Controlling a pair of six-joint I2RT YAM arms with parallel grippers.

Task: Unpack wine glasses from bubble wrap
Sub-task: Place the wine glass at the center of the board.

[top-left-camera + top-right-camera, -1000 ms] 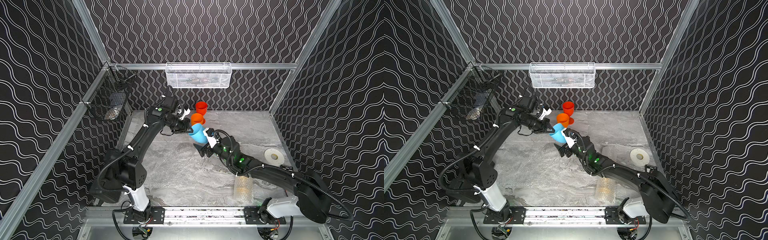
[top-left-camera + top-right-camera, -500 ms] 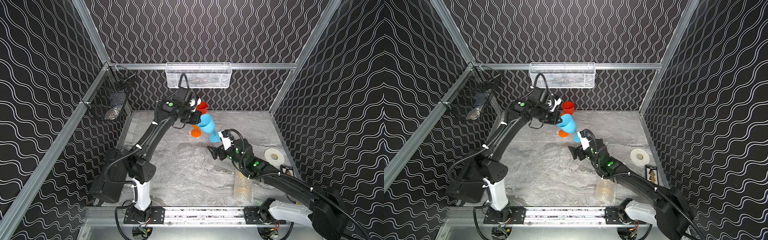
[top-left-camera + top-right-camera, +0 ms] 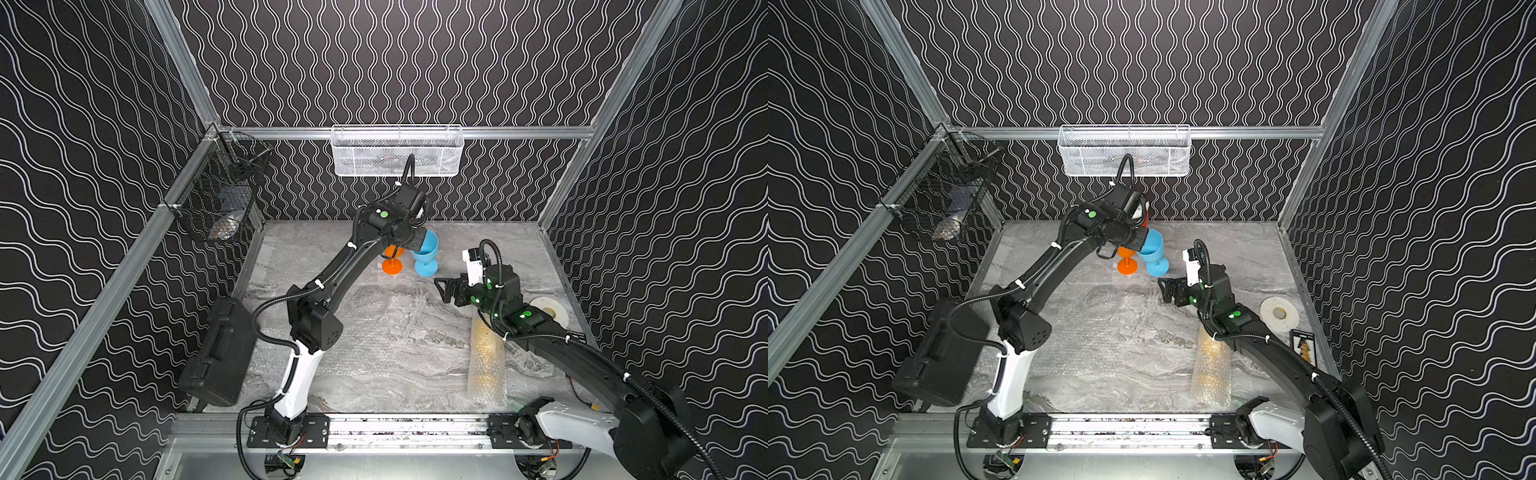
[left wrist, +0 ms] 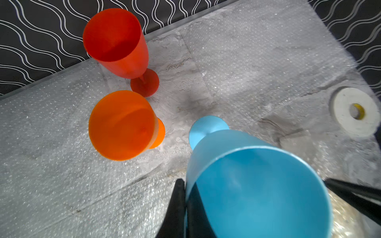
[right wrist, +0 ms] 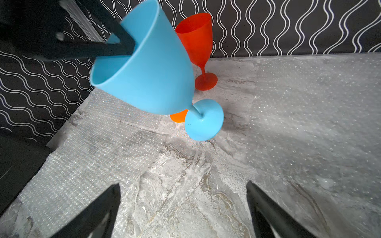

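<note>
Light blue goblet (image 3: 1154, 254) in left end effector (image 3: 1144, 245) — orange goblet (image 3: 1127, 266) beside.

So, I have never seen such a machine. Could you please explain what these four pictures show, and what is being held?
These are two robot arms mounted at the front edge of a grey marbled table, each ending in a two-finger gripper. Two pictures look down from above on the whole scene, almost identically; the other two come from cameras on the arms' wrists. The left gripper is shut on the rim of a blue goblet, which is tilted. The right gripper is open and holds nothing. Near the back wall an orange goblet and a red goblet stand upright, unwrapped. Beside the right arm lies a bubble wrap tube with something yellowish inside. Flat bubble wrap sheets cover parts of the table, and a white tape roll lies at its right side.
</note>
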